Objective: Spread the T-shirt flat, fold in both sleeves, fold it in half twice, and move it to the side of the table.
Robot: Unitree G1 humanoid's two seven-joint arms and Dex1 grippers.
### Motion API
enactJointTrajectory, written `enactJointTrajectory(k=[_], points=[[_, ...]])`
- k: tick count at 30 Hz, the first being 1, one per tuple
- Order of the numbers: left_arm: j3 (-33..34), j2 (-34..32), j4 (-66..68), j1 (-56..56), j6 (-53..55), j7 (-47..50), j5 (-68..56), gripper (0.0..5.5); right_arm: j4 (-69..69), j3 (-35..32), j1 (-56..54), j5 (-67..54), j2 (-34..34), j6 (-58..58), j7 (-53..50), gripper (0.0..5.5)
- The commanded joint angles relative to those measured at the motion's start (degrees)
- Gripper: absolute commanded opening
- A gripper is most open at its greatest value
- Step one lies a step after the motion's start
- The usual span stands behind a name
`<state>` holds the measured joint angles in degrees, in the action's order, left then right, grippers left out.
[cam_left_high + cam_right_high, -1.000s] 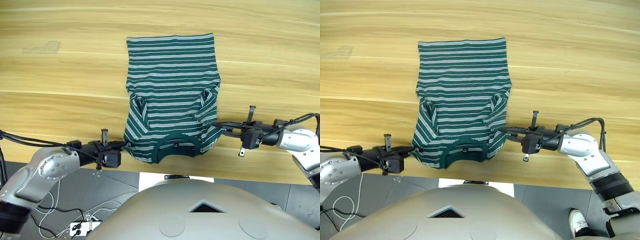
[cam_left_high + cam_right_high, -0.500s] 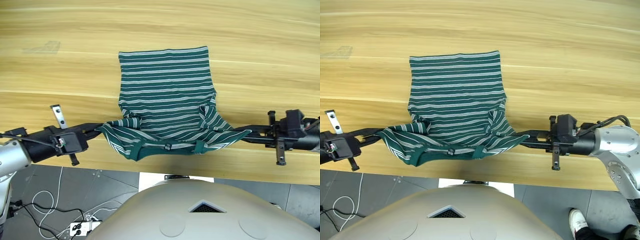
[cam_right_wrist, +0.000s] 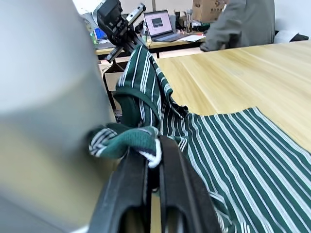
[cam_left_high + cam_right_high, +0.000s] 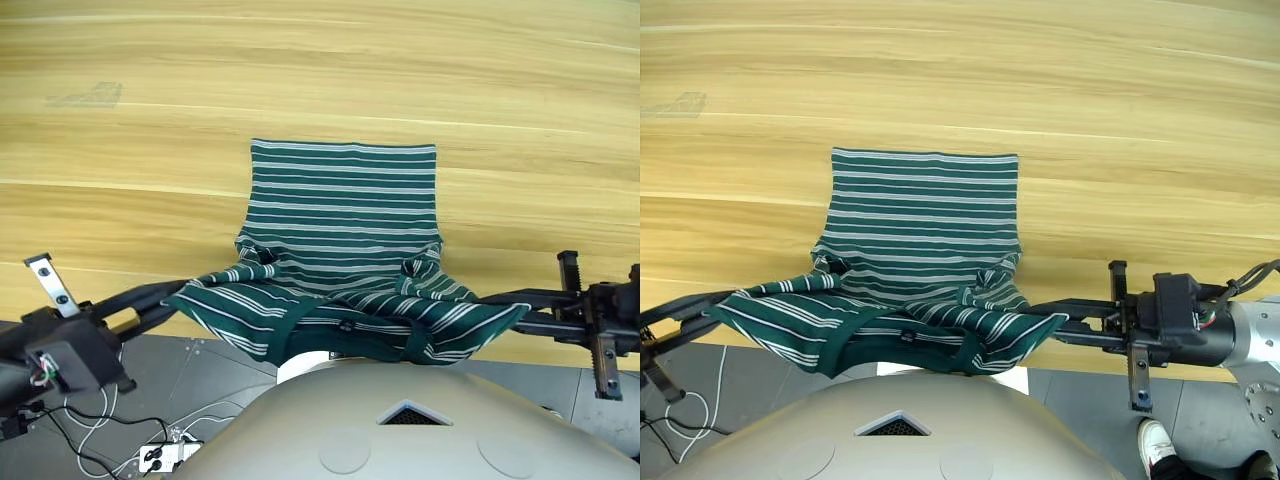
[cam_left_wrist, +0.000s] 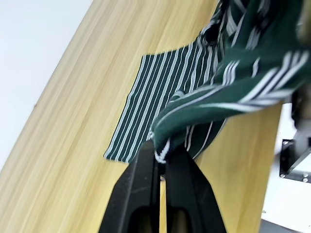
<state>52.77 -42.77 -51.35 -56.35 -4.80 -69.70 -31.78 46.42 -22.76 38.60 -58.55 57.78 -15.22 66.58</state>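
Pinching T-shirt are left end effector and right end effector.

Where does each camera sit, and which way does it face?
Left eye view: head-mounted, facing down at the table and T-shirt; left gripper and right gripper hold its near edge.
Right eye view: stereo twin, same scene.
Left wrist view: along the left gripper, over the T-shirt.
Right wrist view: along the right gripper, toward the left gripper.
Both wrist views share the T-shirt.

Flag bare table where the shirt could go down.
Bare table lies beyond the T-shirt and on both its sides. Crowded at the near edge: the left end effector and right end effector hold it stretched there.
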Motion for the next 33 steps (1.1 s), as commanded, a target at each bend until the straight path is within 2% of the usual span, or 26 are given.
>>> enactJointTrajectory(k=[1,4,7,12,16,22,27,28,30,33], points=[[-4.1,-2.1,0.7,1.5,1.0,-1.1,3.5,0.0,-0.8,2.4,-4.4,1.9,-1.3,-1.9,-1.3,0.03],[-11.8,-9.2,8.4,11.9,3.4,1.6,9.4,0.0,-7.9,10.3,-15.1,8.4,-2.1,-3.3,-3.4,0.03],[-22.2,-13.0,15.4,22.4,2.8,4.2,16.5,0.0,-16.3,18.5,-26.2,19.2,-5.8,-2.7,-8.2,0.03],[-41.1,-10.6,30.6,45.5,2.6,11.8,27.6,0.0,-30.8,26.9,-41.8,32.6,-14.3,-0.8,-14.8,0.03],[-49.7,-7.7,41.0,56.4,1.3,13.8,32.3,0.0,-39.2,30.0,-50.0,38.4,-19.4,0.1,-17.4,0.03],[-56.3,-2.5,54.1,65.6,-1.6,17.5,36.1,0.0,-49.8,30.8,-55.4,43.6,-24.6,2.5,-20.0,0.03],[-58.4,-0.6,58.5,66.0,-3.4,18.0,36.0,0.0,-54.0,32.5,-55.2,46.2,-26.7,3.5,-19.1,0.03],[-58.5,-0.2,58.6,65.6,-3.5,17.7,35.4,0.32,-54.2,32.8,-54.5,46.6,-26.7,3.8,-19.0,0.39],[-58.4,-0.1,57.9,64.0,-3.2,16.7,33.8,0.53,-54.5,33.1,-53.9,47.6,-26.7,3.9,-18.8,0.64],[-58.1,-0.1,57.2,62.7,-3.0,16.8,32.9,1.12,-55.2,32.5,-53.7,48.4,-27.1,4.1,-19.4,1.27]])
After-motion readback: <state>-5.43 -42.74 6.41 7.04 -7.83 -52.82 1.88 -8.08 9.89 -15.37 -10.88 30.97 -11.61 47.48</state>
